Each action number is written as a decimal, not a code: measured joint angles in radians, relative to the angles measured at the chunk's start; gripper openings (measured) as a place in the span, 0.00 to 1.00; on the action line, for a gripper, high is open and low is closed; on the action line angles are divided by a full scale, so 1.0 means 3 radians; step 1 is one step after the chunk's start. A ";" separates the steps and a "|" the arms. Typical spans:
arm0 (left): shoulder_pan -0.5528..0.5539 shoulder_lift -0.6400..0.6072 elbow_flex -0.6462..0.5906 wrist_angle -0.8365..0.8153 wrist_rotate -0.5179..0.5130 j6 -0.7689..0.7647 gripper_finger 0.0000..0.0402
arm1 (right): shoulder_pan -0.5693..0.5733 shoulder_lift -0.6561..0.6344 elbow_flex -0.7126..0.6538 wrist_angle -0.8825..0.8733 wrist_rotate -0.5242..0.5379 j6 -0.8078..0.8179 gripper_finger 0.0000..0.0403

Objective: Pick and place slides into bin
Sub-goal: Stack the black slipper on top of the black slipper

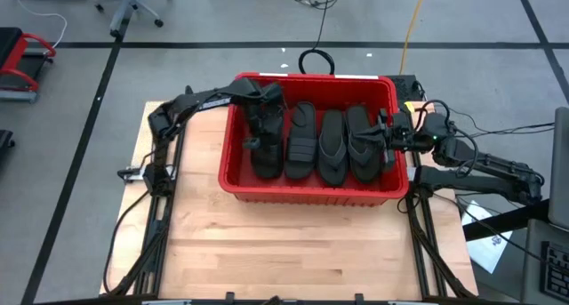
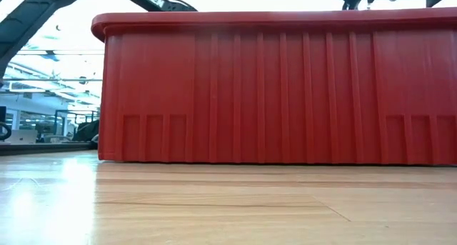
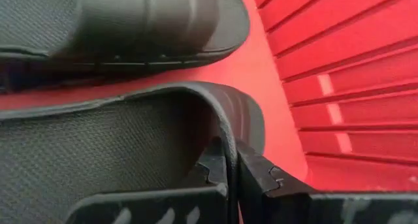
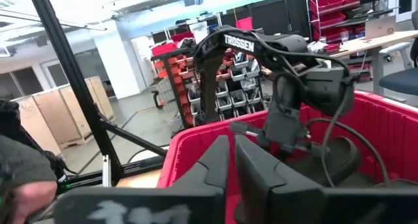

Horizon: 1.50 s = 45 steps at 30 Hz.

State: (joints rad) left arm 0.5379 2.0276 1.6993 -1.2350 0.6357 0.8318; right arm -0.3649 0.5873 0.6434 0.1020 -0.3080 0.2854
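Note:
The red bin [image 1: 311, 191] stands mid-table; the low view shows only its near wall [image 2: 278, 88]. Several black slides lie side by side inside it [image 1: 300, 140] [image 1: 332, 145] [image 1: 363, 143]. My left gripper [image 1: 261, 138] reaches down into the bin's left end and is shut on the leftmost slide [image 1: 265, 158]. In the left wrist view the gripper [image 3: 232, 175] holds this slide's ribbed strap [image 3: 245, 116], with a neighbouring slide [image 3: 130, 21] beside it. My right gripper [image 1: 384, 138] hovers over the bin's right end, shut and empty [image 4: 232, 162]. My left gripper pinches the edge of the leftmost slide's ribbed strap [image 3: 230, 149] between its two fingers, one finger under the strap over the footbed and one outside it. The fingers come from above, pointing down into the bin. The slide sits low in the bin, next to the bin's wall [image 3: 353, 74].
The bin's rim and walls close in only the left gripper. Bare wooden table [image 1: 293, 252] lies in front of the bin. Cables run along both table sides and behind the bin. The left arm [image 4: 287, 87] shows in the right wrist view across the bin.

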 joint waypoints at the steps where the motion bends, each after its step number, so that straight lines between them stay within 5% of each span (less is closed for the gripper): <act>1: -0.0012 0.0078 0.0072 -0.0029 -0.0038 0.0007 0.00 | 0.0000 0.0000 0.0000 0.0000 0.0000 0.0015 0.07; 10: -0.0023 0.0335 0.0311 -0.0072 -0.0152 0.0069 0.00 | 0.0000 0.0000 0.0000 -0.0118 0.0164 0.0323 0.38; 15: 0.0041 0.0346 0.0305 -0.0057 -0.0042 -0.0057 0.01 | 0.0000 0.0001 0.0000 -0.0327 0.0150 0.0395 0.44; 19: 0.0102 0.0356 0.0303 -0.0131 0.0353 -0.0273 0.01 | 0.0000 0.0000 0.0000 -0.0318 0.0143 0.0352 0.39; 27: 0.0078 0.0361 0.0299 -0.0309 0.0460 -0.0252 0.01 | 0.0000 -0.0064 -0.0001 -0.0299 0.0142 0.0122 0.25; 34: 0.0053 0.0331 0.0361 -0.0385 0.0504 -0.0317 0.01 | 0.0000 -0.0066 -0.0001 -0.0308 0.0116 0.0025 0.02; 40: 0.0022 0.0333 0.0416 -0.0333 0.0422 -0.0351 0.01 | 0.0000 -0.0066 -0.0001 -0.0306 0.0060 0.0028 0.04; 45: -0.0046 0.0322 0.0417 -0.0220 0.0031 -0.0176 0.04 | 0.0000 -0.0066 -0.0001 -0.0306 0.0060 0.0041 0.04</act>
State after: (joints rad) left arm 0.5242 2.1241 1.8244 -1.3011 0.6449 0.7789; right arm -0.3649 0.5674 0.6430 0.0101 -0.2901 0.2977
